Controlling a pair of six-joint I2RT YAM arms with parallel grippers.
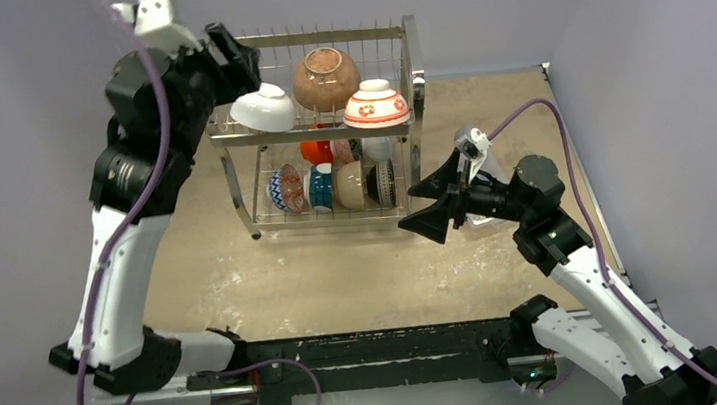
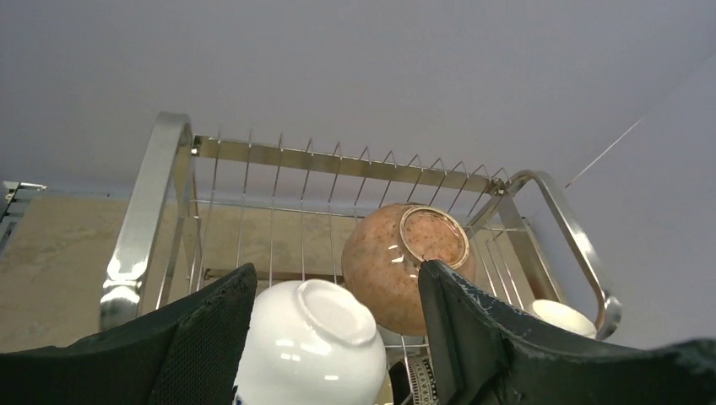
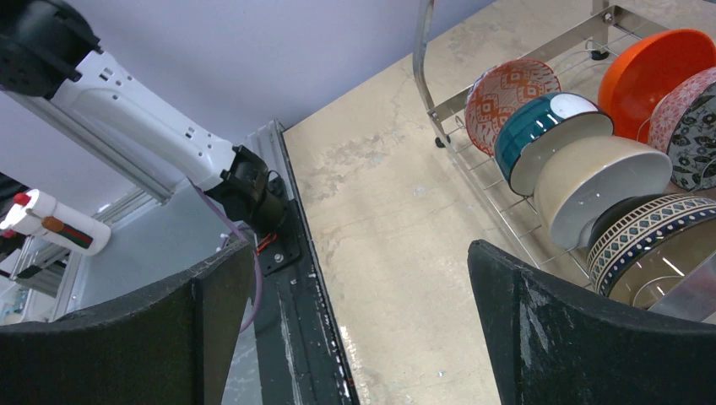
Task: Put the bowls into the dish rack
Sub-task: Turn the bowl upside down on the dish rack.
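Two arms are bolted to the black rail (image 1: pixel 370 347). The left arm (image 1: pixel 116 278) and right arm (image 1: pixel 585 289) wear white shells between chunky black joints. A purple cable runs up each from the rail. The right gripper (image 1: pixel 408 209) has black wedge fingers (image 3: pixel 574 329) with scuffed edges.

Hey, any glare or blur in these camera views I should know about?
Left wrist: bright highlights on the white bowl, the brown bowl and the steel dish rack. Top external: evenly lit, sharp except for the moving left arm, which is blurred. Right wrist: sharp, only mild sheen on the orange bowl.
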